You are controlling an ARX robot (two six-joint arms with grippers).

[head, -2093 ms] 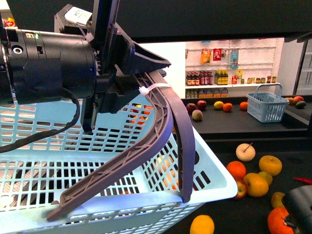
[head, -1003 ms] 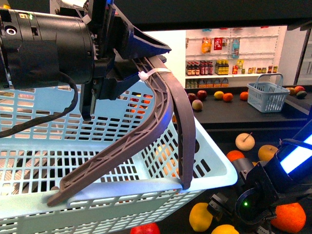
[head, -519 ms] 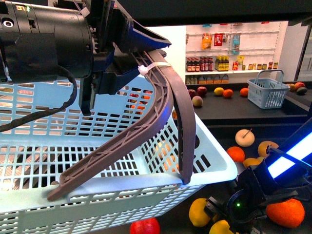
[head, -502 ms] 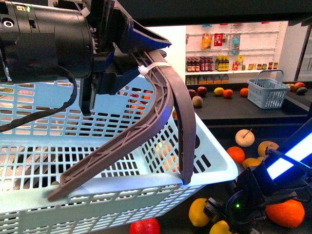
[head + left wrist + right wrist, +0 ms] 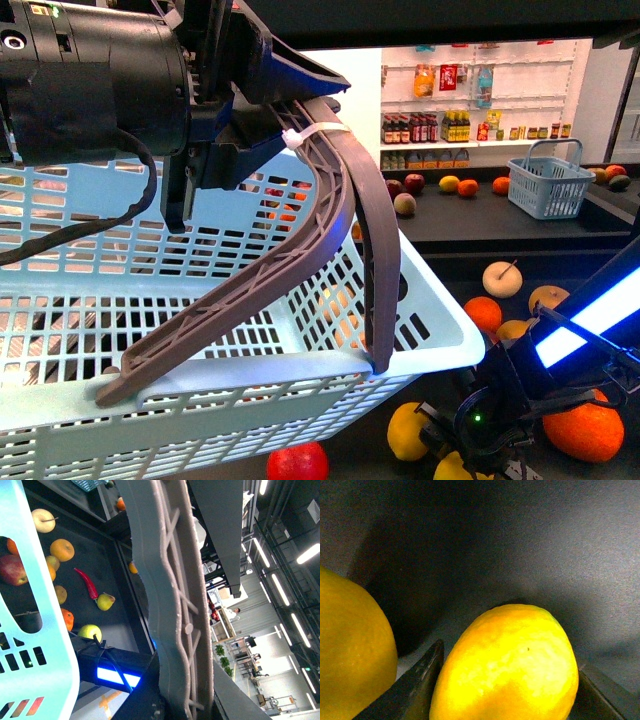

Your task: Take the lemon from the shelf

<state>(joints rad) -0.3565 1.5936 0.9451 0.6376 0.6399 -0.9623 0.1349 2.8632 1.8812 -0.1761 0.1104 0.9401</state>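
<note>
Right wrist view puts the lemon (image 5: 505,672) on the shelf (image 5: 530,545), toward its front edge, between the spread fingers (image 5: 420,685) of the right gripper (image 5: 509,659), seemingly not yet squeezed, so closing and lifting remain; the left gripper (image 5: 310,120) clasps the basket handle (image 5: 335,220).

1. Two pale-blue baskets: large basket (image 5: 300,380) (close up), small basket (image 5: 545,188).
2. Several red apples (image 5: 297,463).
3. One red chilli (image 5: 87,583).
4. Two yellow fruits at the right wrist camera: lemon (image 5: 505,670), its neighbour (image 5: 350,650).
</note>
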